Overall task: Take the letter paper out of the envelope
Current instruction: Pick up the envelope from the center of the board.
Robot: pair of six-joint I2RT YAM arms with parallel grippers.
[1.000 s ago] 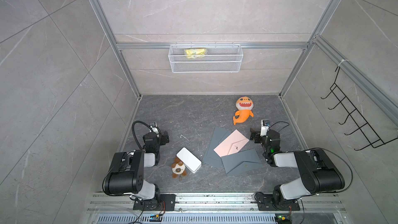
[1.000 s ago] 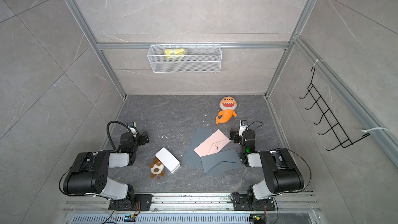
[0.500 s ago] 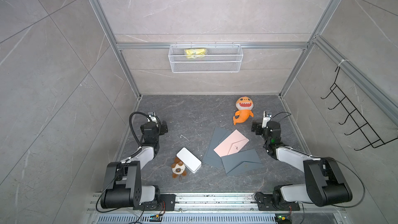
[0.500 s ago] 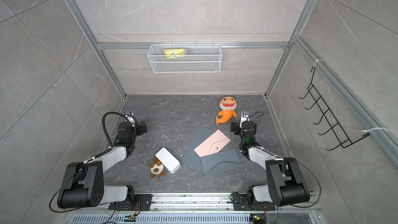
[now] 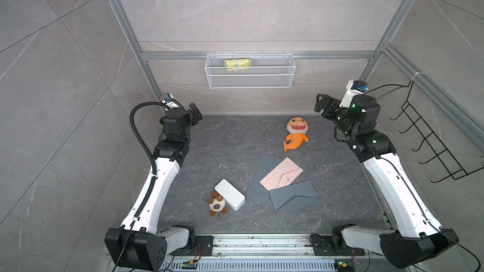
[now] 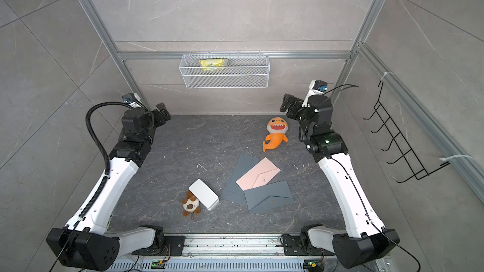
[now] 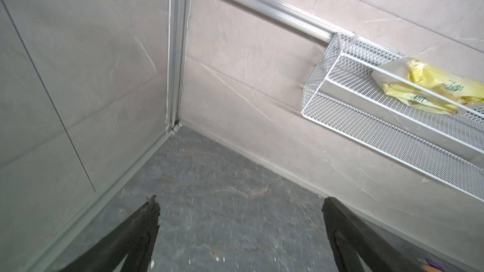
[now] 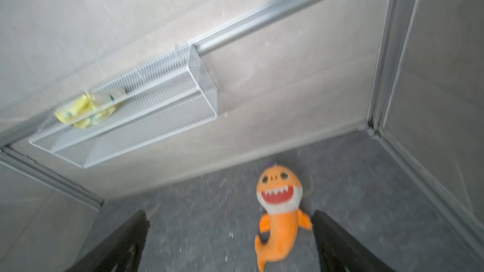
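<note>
Three envelopes lie overlapped on the dark floor in both top views: a pink envelope [image 5: 281, 174] [image 6: 258, 176] on top, a grey envelope [image 5: 294, 197] [image 6: 269, 197] in front of it and another grey envelope [image 5: 262, 176] [image 6: 237, 179] beneath. All look shut, and the letter paper is hidden. My left gripper [image 5: 196, 112] [image 6: 163, 112] [image 7: 239, 205] hangs open and empty high at the back left, far from them. High at the back right, my right gripper [image 5: 320, 103] [image 6: 286, 103] [image 8: 229, 217] is open and empty, above the orange shark.
An orange shark plush [image 5: 296, 133] [image 8: 279, 205] lies behind the envelopes. A white box [image 5: 230, 197] and a small brown dog plush [image 5: 217, 205] sit to their left. A wire basket [image 5: 250, 79] [image 7: 366, 116] with a yellow packet [image 5: 237, 64] hangs on the back wall. Black hooks [image 5: 429, 142] line the right wall.
Both arms have risen from low, folded poses near the floor and now stretch up toward the back wall. Both grippers stay open. The envelopes have not moved.
</note>
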